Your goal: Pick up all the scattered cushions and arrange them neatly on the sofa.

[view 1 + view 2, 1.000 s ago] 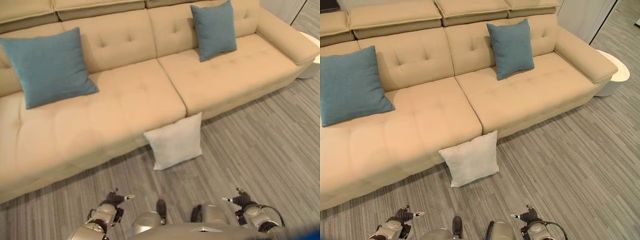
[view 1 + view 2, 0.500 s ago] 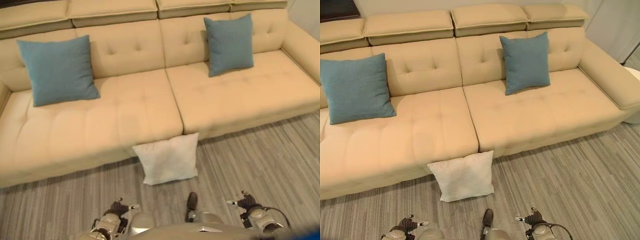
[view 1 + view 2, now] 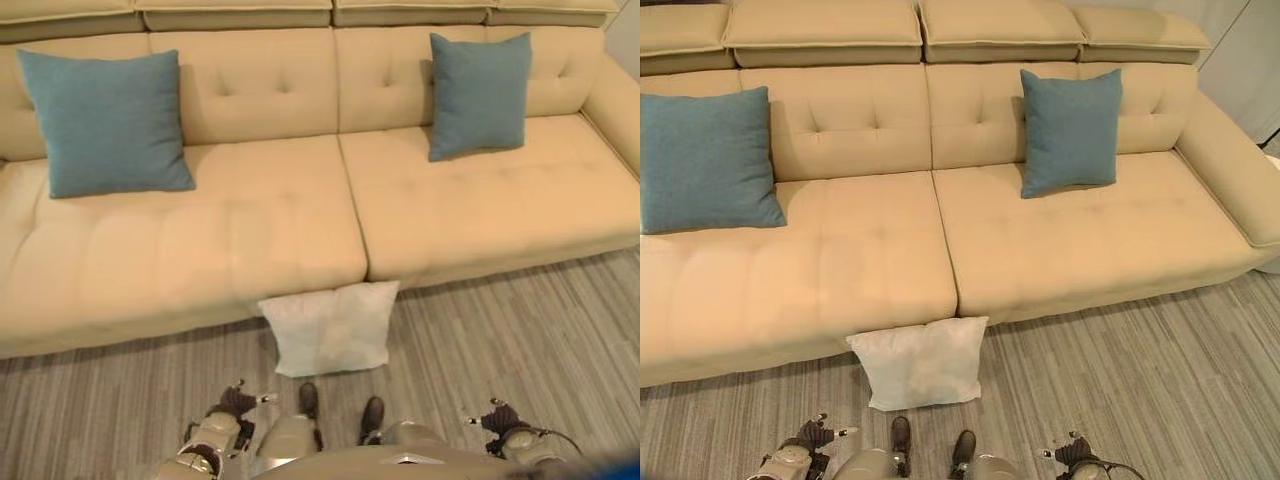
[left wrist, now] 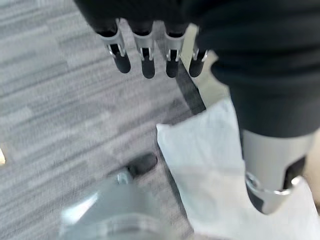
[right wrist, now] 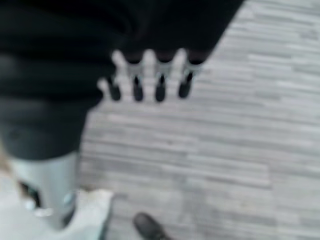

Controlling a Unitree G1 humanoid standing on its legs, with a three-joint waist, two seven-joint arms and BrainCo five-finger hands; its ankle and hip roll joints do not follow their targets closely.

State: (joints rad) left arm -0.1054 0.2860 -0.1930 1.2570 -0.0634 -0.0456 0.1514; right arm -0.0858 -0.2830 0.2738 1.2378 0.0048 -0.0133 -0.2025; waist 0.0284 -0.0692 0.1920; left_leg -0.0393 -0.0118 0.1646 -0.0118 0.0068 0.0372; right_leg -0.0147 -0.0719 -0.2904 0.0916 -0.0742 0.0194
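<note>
Sofa (image 3: pixel 250 230): I see matt tan cloth, smooth, with button tufting on the back and faint quilted dimples in the seats.
Left blue cushion (image 3: pixel 105 122): matt teal cloth with a fine woven grain.
Right blue cushion (image 3: pixel 479 95): the same matt teal weave, as far as I can tell.
White cushion (image 3: pixel 330 328): matt off-white cloth, soft and slightly rumpled.
Floor (image 3: pixel 520 330): grey, striped in fine lines, low sheen; I cannot tell the material.
Left hand (image 4: pixel 150 50): silver metal-look fingers, dark matt tips, dark ribbed cover.

two blue cushions (image 3: pixel 105 122) (image 3: pixel 479 95), one white cushion (image 3: pixel 330 327), one sofa (image 3: pixel 250 230)
</note>
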